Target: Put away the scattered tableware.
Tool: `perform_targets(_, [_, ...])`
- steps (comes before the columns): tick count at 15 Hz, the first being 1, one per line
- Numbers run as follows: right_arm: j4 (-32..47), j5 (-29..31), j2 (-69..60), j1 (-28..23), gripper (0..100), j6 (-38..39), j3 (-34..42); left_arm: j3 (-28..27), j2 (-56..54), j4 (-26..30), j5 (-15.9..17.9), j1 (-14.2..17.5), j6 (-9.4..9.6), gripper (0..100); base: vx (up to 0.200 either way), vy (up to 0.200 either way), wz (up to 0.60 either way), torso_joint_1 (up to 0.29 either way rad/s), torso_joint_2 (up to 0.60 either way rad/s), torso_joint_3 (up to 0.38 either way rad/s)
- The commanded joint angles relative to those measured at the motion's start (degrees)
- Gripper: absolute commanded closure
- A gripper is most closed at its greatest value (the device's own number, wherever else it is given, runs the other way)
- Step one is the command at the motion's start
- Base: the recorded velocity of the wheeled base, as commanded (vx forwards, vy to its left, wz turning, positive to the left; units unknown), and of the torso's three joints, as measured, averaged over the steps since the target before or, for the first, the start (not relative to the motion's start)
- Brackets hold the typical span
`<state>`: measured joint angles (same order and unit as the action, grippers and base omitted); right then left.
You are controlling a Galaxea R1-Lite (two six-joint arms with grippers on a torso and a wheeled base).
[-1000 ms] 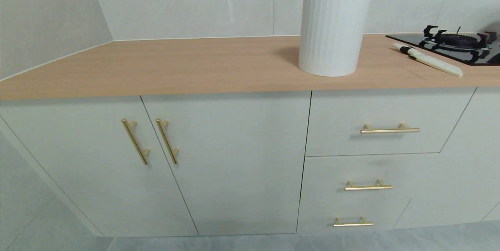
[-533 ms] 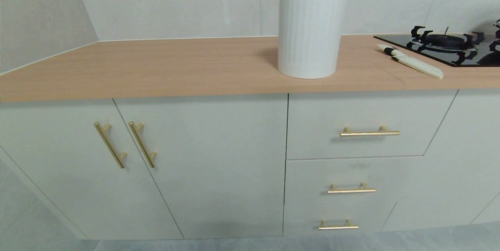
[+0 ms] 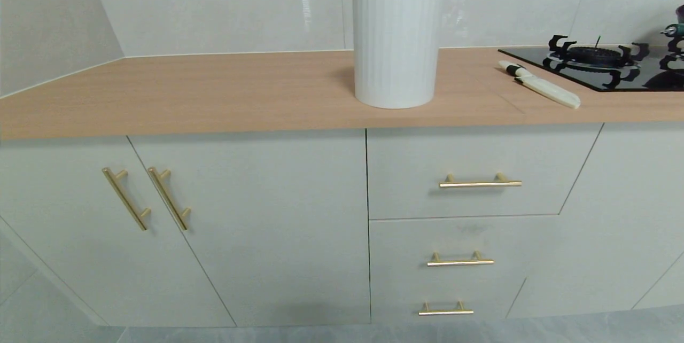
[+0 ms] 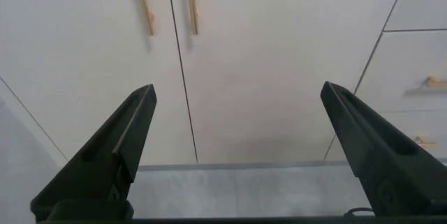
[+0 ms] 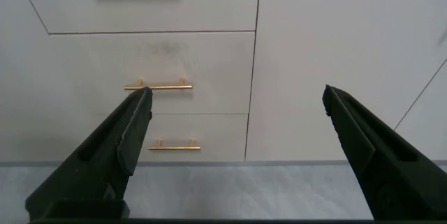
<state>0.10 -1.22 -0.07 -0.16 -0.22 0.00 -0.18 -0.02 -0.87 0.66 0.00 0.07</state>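
Tall white ribbed cylindrical container (image 3: 396,38) is standing upright on the light wooden countertop (image 3: 214,92), set toward the front edge, above the line where the pale grey cabinet doors (image 3: 240,225) are meeting the stack of three drawers (image 3: 470,156). Cream-white knife with a black band (image 3: 539,85) is lying flat on the countertop to the right of the container, well apart from it, just beside the near corner of the black glass gas hob (image 3: 593,78). Left gripper (image 4: 237,93) is hanging low in front of the double doors with their gold bar handles (image 4: 148,4), black fingers spread wide, nothing between them. Right gripper (image 5: 237,95) is facing the lower drawers, near the grey floor (image 5: 223,182), fingers likewise splayed wide and gripping nothing.
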Motion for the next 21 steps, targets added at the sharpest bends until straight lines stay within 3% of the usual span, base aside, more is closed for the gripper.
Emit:
perform_targets(1, [0.0, 0.0, 0.1, 0.0, 0, 0.0, 0.0, 0.0, 0.0, 0.0, 0.0, 0.0, 0.01, 0, 0.200, 0.000, 0.00, 0.007, 0.01, 0.007])
perform_targets(8, [0.0, 0.0, 0.1, 0.0, 0, 0.0, 0.0, 0.0, 0.0, 0.0, 0.0, 0.0, 0.01, 0, 0.200, 0.000, 0.00, 0.000, 0.00, 0.003])
perform_targets(21, [0.0, 0.1, 0.1, 0.0, 0, 0.0, 0.0, 0.0, 0.0, 0.0, -0.2, 0.0, -0.07, 0, 0.000, 0.000, 0.00, 0.000, 0.00, 0.000])
